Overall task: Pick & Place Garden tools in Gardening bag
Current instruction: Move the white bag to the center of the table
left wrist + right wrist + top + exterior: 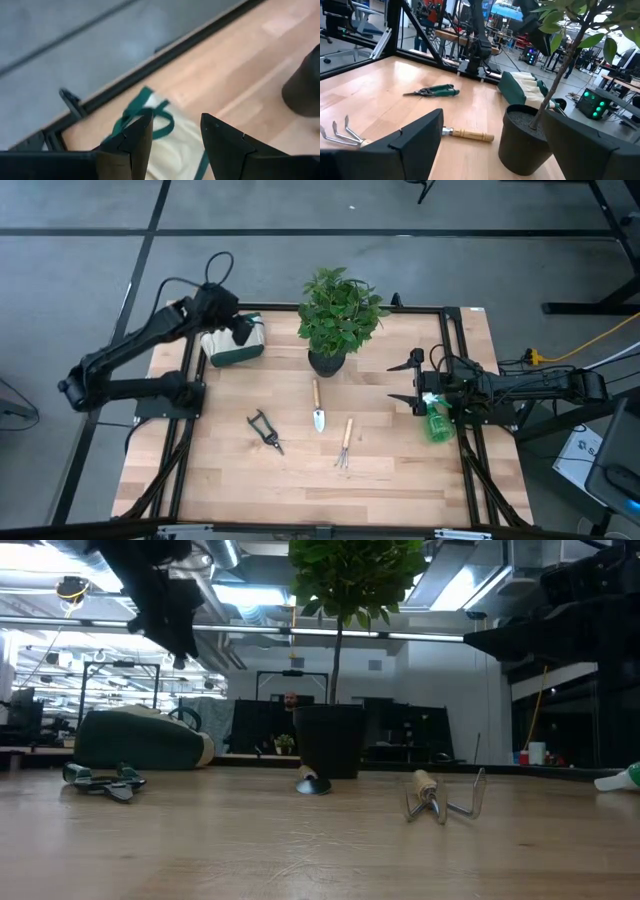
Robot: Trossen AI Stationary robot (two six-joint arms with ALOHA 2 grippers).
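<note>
- While its fingers stand apart and hold nothing, the left gripper hovers over the soft beige fabric gardening bag with dark green trim, which lies on its side at the far left of the wooden bench.
- The right gripper, fingers spread wide, sits at the bench's right edge, beside the translucent green spray bottle.
- Between the arms stands a leafy potted plant in a black pot.
- Nearer lie the dark-handled pruning shears, the wooden-handled metal trowel and the wooden-handled hand fork, all apart.
</note>
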